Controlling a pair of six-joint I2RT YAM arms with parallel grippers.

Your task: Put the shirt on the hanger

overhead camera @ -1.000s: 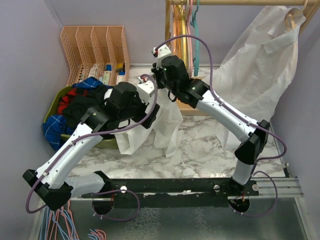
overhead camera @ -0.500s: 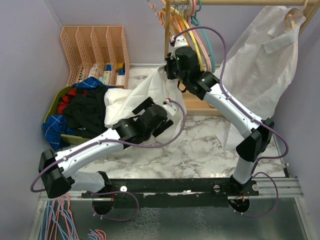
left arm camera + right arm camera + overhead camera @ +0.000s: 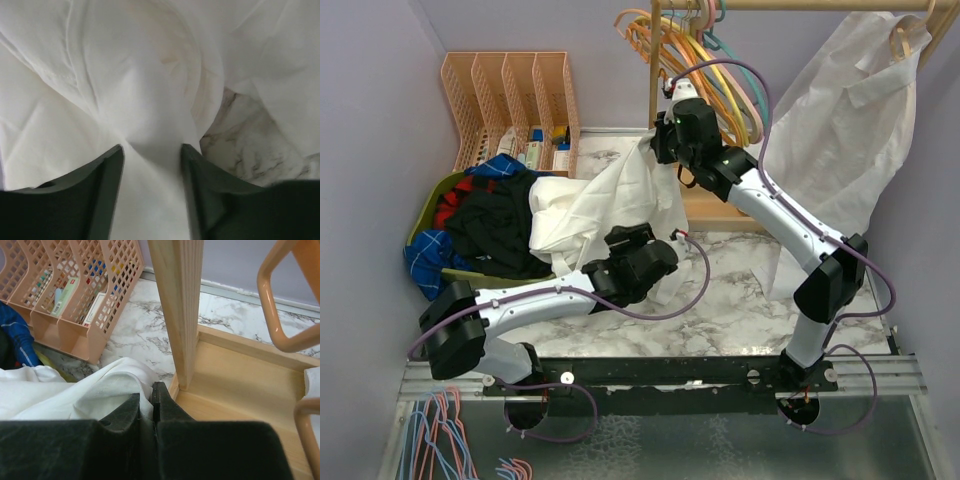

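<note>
The white shirt hangs from my right gripper and drapes down to the left over the basket. In the right wrist view, my right gripper is shut on a fold of the shirt, next to the wooden post. My left gripper is low over the table at the shirt's lower edge. Its fingers are closing around a bunched fold of the shirt, whose creases run into the gap. The teal hanger hangs on the rail among the coloured hangers, just above the right gripper.
A second white shirt on a tan wooden hanger hangs at the right. A green basket of dark clothes sits at the left, with an orange file rack behind it. The wooden rack base lies under the rail. Spare hangers hang at the bottom left.
My right gripper moved the shirt sideways beside the post, and the hangers swung left. My left arm dropped low to the right, and its jaws began closing around a fold of the shirt.
</note>
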